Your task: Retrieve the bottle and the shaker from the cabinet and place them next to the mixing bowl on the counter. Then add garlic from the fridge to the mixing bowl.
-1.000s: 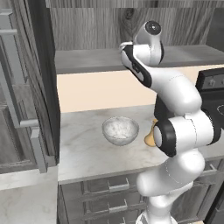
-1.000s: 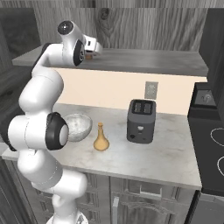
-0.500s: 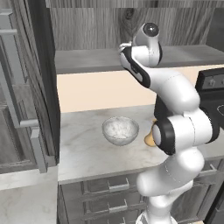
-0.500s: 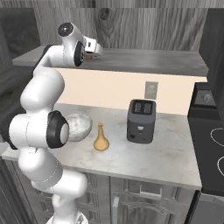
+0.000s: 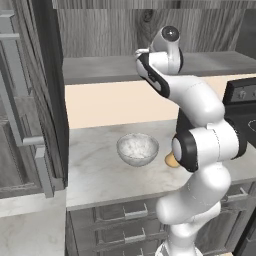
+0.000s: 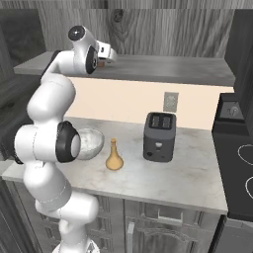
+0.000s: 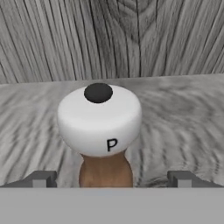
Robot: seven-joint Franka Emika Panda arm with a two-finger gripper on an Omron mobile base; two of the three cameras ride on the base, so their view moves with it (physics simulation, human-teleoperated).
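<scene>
The shaker (image 7: 99, 118), brown with a white rounded top marked P, stands upright on the grey shelf board of the cabinet (image 7: 183, 118). My gripper (image 7: 111, 179) is open, one fingertip low on each side of the shaker and neither touching it. From the right base, the gripper (image 6: 106, 54) reaches over the cabinet (image 6: 163, 66) shelf, with a brown bit of the shaker (image 6: 101, 63) by it. The tan bottle (image 6: 114, 157) stands on the counter (image 6: 163, 180) beside the mixing bowl (image 6: 93, 142). The left base view shows the mixing bowl (image 5: 137, 148) and the bottle (image 5: 171, 160) half behind my arm.
A dark toaster (image 6: 159, 136) stands on the counter right of the bottle, below a wall outlet (image 6: 170, 101). A black stove (image 6: 236, 163) borders the counter's right end. An open cabinet door (image 5: 30, 100) stands at the left. Drawers with metal handles (image 5: 125, 212) run under the counter.
The hand has shifted only slightly at the shelf, toward the shaker. The jaws have stayed open. Bottle and bowl have not moved.
</scene>
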